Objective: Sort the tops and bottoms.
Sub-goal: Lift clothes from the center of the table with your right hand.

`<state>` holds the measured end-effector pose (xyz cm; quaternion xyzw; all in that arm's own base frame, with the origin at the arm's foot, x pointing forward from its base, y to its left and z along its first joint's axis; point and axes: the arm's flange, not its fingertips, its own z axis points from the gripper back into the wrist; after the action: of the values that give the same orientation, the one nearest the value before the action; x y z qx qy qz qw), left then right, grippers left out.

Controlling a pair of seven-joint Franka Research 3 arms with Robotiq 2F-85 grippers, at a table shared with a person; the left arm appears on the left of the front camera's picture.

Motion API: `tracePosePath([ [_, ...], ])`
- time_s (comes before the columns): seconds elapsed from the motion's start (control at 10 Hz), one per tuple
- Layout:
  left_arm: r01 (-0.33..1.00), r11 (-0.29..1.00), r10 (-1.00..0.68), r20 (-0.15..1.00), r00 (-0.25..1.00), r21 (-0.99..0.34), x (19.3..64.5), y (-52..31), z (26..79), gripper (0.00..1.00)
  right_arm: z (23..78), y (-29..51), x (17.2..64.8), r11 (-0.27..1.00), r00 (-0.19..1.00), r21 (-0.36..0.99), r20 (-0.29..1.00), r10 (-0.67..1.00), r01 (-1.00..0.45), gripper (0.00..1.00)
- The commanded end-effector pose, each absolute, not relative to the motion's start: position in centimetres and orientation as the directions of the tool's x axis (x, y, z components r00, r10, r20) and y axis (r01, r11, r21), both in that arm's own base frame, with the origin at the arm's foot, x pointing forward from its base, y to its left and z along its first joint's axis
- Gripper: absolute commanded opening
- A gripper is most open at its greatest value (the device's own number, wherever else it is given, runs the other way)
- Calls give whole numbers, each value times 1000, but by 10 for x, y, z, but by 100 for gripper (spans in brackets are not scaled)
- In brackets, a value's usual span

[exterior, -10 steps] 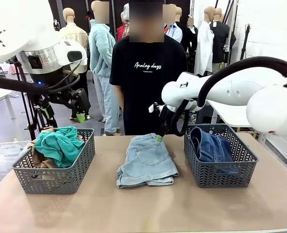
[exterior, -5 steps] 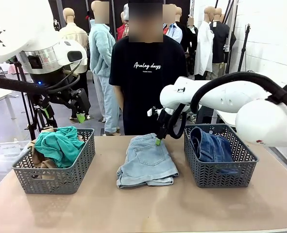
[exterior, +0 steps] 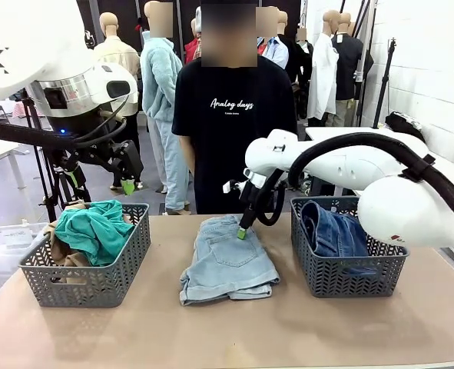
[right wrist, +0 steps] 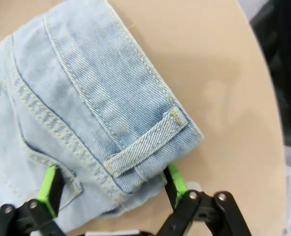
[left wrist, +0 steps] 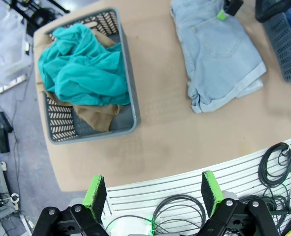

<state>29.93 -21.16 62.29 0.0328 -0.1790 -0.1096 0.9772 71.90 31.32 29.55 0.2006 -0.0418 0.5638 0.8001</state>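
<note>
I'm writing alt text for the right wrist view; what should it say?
An open gripper straddles the waistband corner of folded light blue denim shorts lying on a tan table, a belt loop between its green-padded fingers.

two baskets (exterior: 88, 265), two shirts (exterior: 96, 227), two shorts (exterior: 228, 260)

Both arms are glossy white with rounded casings; a thick black corrugated cable hose (exterior: 349, 142) runs along the right arm (exterior: 365, 165). Each black gripper carries green pads. The person (exterior: 230, 123) wears a black T-shirt with white script.
</note>
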Motion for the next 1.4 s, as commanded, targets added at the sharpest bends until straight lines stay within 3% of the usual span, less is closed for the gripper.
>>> tracePosePath([
  [0.0, 203, 973, -228, 338, 913, 106, 299, -208, 623, 100, 301, 323, 738, 263, 347, 301, 277, 896, -917, 100],
  [0.1, 203, 973, -228, 338, 913, 106, 299, -208, 623, 100, 298, 321, 740, 270, 360, 326, 256, 897, -906, 100],
  [0.6, 203, 973, -228, 338, 913, 106, 299, -208, 623, 100, 313, 323, 731, 274, 354, 320, 225, 908, -907, 10],
  [0.7, 203, 973, -228, 338, 913, 106, 299, -208, 623, 100, 316, 323, 729, 269, 350, 322, 227, 909, -908, 0],
  [1.1, 203, 973, -228, 338, 913, 106, 299, -208, 623, 100, 326, 327, 717, 268, 351, 310, 253, 902, -912, 0],
  [1.3, 203, 973, -228, 338, 913, 106, 299, -208, 623, 100, 367, 323, 691, 314, 370, 214, 315, 874, -925, 0],
])
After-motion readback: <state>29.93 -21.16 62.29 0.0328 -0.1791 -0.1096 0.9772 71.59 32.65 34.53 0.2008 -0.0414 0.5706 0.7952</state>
